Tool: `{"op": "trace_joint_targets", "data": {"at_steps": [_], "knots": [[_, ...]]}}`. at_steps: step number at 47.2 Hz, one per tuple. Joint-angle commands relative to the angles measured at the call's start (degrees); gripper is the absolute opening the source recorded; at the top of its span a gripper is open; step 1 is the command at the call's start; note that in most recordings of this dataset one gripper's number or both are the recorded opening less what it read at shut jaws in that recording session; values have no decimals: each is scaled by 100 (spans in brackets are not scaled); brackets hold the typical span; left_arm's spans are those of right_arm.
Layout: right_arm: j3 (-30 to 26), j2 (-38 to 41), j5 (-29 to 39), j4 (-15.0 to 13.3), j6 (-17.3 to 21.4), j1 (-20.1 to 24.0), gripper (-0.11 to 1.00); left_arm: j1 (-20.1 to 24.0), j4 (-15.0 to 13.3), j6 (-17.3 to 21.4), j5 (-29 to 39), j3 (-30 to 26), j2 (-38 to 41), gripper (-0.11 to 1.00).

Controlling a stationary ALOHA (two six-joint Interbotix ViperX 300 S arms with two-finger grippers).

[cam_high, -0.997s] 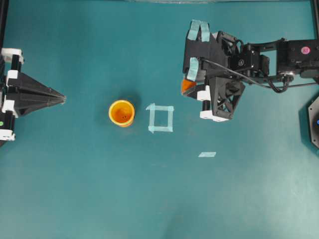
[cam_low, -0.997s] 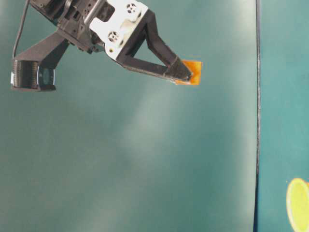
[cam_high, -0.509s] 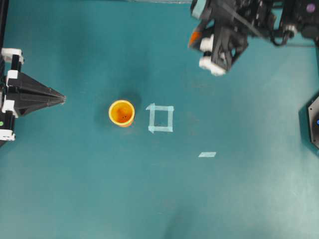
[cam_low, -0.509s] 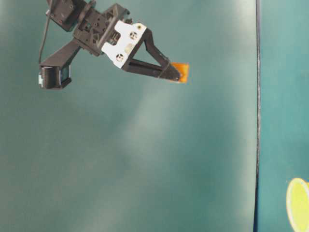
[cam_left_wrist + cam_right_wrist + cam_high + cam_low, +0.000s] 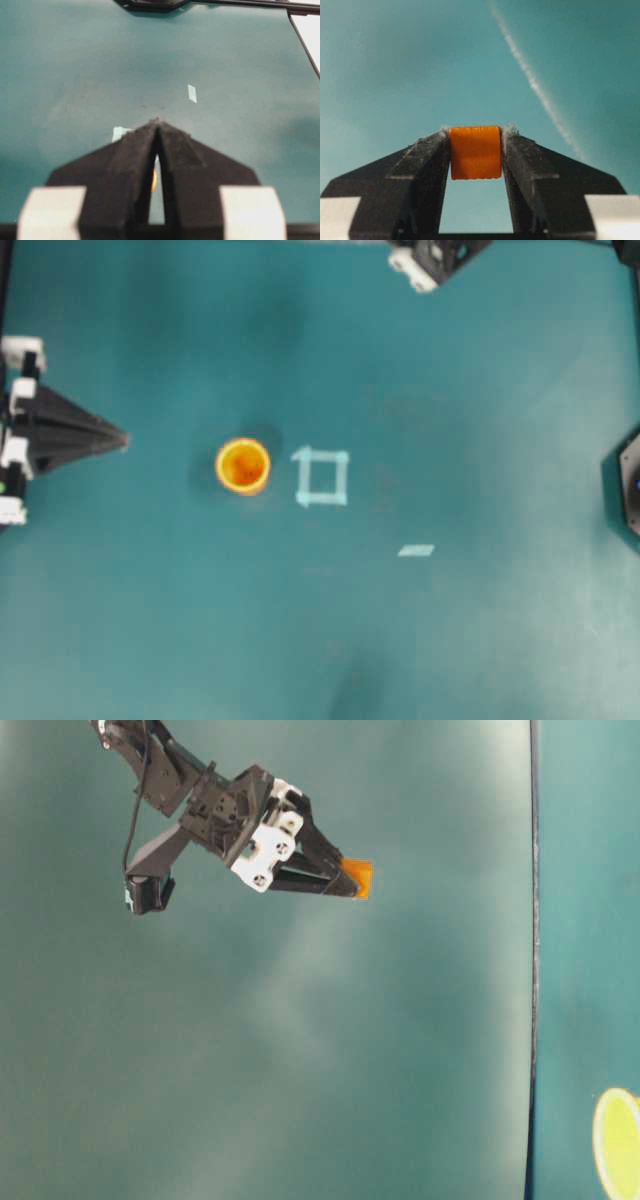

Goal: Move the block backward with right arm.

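Orange block (image 5: 475,152) between jaws, aloft.

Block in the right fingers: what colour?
Orange. The block shows best in the right wrist view, clamped between the black fingers.

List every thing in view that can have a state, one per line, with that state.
block: clamped between the right gripper's fingers, lifted off the table.
right gripper: shut on the block, held in the air.
left gripper: shut, holding nothing.
cup: upright on the table, mouth open, beside the tape square.
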Motion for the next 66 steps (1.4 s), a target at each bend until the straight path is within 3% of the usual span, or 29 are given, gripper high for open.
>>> {"op": "trace_joint_targets", "data": {"at_steps": [1, 12, 66], "knots": [[-272, -18, -26, -9, -9, -149, 40, 0, 9, 0, -26, -167, 18, 0], [-246, 18, 141, -9, 44, -457, 40, -9, 18, 9, -26, -167, 18, 0], [-255, 44, 281, -9, 35, -466, 40, 0, 9, 9, -18, -167, 18, 0]]}}
